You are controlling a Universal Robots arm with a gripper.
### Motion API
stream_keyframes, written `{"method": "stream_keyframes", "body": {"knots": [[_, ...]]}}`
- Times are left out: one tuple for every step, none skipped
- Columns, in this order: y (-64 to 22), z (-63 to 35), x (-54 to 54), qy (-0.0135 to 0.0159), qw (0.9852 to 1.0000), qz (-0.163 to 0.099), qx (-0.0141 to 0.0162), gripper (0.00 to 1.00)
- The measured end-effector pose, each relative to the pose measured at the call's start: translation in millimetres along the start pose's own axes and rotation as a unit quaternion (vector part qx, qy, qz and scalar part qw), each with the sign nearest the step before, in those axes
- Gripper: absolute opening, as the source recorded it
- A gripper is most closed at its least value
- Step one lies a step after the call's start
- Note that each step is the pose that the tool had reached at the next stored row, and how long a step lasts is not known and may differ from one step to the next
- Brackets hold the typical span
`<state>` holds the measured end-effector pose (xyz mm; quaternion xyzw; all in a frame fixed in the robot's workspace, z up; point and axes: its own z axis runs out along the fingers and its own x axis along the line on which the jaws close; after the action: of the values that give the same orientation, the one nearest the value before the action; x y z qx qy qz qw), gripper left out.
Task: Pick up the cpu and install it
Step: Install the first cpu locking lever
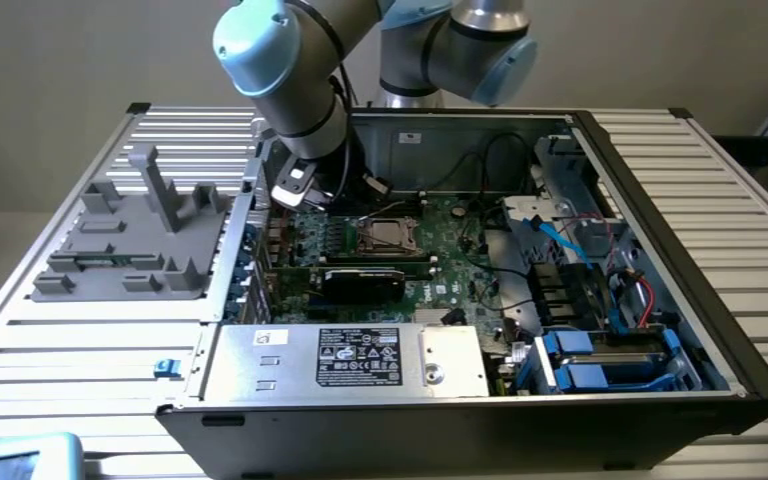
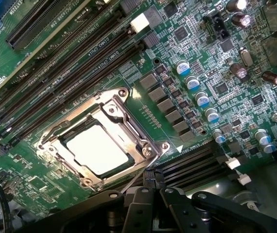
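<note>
The cpu point(image 2: 97, 148) lies flat in the socket point(image 2: 124, 104) on the green motherboard point(image 2: 201, 53), with its pale metal top facing up. The socket's silver frame lies around the chip's edges, and the chip sits square to the frame, not tilted. In the exterior view the socket point(image 1: 387, 235) shows as a small bright square near the middle of the open computer case point(image 1: 651, 180). At that scale I cannot tell the chip from the frame.

The gripper point(image 2: 150, 189) hangs just beside the socket, at the corner nearest the short bank of memory slots point(image 2: 192, 160). Its jaws are pressed together with nothing between them. The fingertips stand off the chip's top. In the exterior view the gripper point(image 1: 307, 195) is above the board, to the exterior view's left of the socket, below the arm point(image 1: 291, 70).

Around the socket:
- The long bank of memory slots point(image 2: 65, 63), black, runs along one side of the socket.
- A row of grey square blocks point(image 2: 167, 104) and a row of blue-topped capacitors point(image 2: 197, 92) run along the adjoining side.
- The black graphics card point(image 1: 364, 280) is near the socket, toward the case's front.
- The power supply box point(image 1: 344, 360), with a black label, is farther from the socket the same way.
- The grey plastic tray point(image 1: 131, 240) is well apart from the socket to the exterior view's left, outside the case on the slatted table point(image 1: 731, 250).
- The blue drive holders point(image 1: 598, 365) are well apart from the socket, toward the exterior view's right.
</note>
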<state>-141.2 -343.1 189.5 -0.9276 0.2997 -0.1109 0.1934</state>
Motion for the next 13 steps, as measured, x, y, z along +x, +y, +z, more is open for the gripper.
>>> {"method": "stream_keyframes", "body": {"knots": [[-0.2,0.2,0.4,0.0,1.0,0.0,0.0,0.11],[-0.6,0.3,0.9,0.0,1.0,0.0,-0.0001,0.11],[-1.1,0.7,1.6,0.0,1.0,0.0,-0.0001,0.11],[-1.4,0.9,2.1,0.0,1.0,0.0,0.0,0.11],[-1.4,1.0,2.2,0.0001,1.0,0.0,0.0,0.11],[-1.4,1.0,2.3,0.0001,1.0,0.0,-0.0002,0.11],[-1.4,1.0,2.3,0.0002,1.0,0.001,-0.0004,0.11],[-1.5,1.0,2.3,0.0001,1.0,0.001,-0.0008,0.11],[-1.5,1.1,2.3,-0.0002,1.0,0.002,-0.0013,0.11],[-1.5,1.1,2.3,-0.0004,1.0,0.002,-0.0018,0.11],[-1.5,1.1,2.3,-0.0008,1.0,0.003,-0.0024,0.11],[-1.4,1.0,2.3,-0.0009,1.0,0.003,-0.0028,0.11],[-1.5,1.0,2.4,-0.001,1.0,0.003,-0.0028,0.11]]}}
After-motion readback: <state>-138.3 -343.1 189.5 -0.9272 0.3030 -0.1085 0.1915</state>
